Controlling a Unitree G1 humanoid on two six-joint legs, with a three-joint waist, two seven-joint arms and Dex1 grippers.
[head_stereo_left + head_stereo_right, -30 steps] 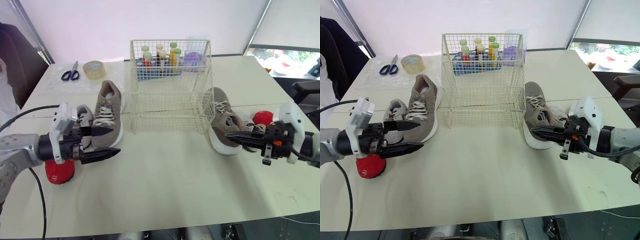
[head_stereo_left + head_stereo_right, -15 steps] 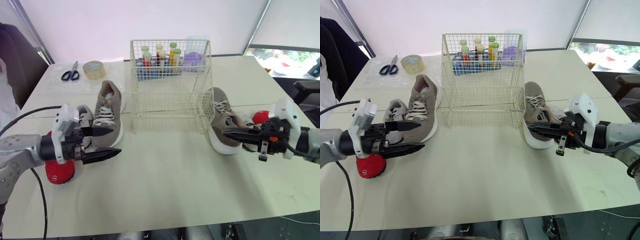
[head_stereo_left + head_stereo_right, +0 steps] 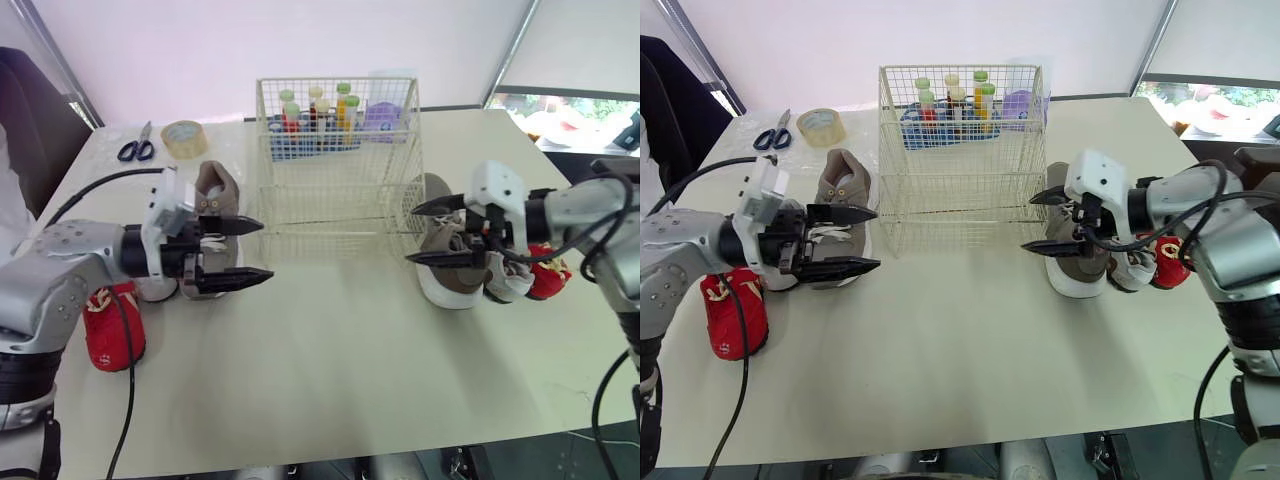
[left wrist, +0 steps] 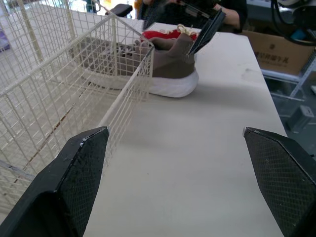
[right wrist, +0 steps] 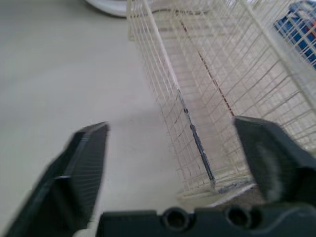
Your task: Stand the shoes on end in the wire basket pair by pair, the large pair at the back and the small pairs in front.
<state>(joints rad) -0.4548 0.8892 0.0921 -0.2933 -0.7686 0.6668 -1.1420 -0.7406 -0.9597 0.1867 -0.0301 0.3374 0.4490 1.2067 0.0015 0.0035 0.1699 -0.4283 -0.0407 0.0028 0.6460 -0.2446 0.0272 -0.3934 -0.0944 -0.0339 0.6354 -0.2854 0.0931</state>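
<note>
left hand (image 3: 267, 249) wide | right hand (image 3: 410, 235) wide | right brown shoe (image 3: 445, 277) flat beside wire basket (image 3: 335, 82), toe away (heel nearest)

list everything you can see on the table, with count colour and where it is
wire basket: 1, cream, table centre, no shoes in it
large shoes: 2, brown with white soles, one lying on each side of the basket
small grey shoes: 2, one beside each large shoe
small red shoes: 2, one near the left edge, one far right
scissors: 1, blue handles, back left
tape roll: 1, tan, beside the scissors
bottles: several, green and yellow caps, behind the basket
table: 1, cream
left gripper: black, open, left of the basket
right gripper: black, open, right of the basket
</note>
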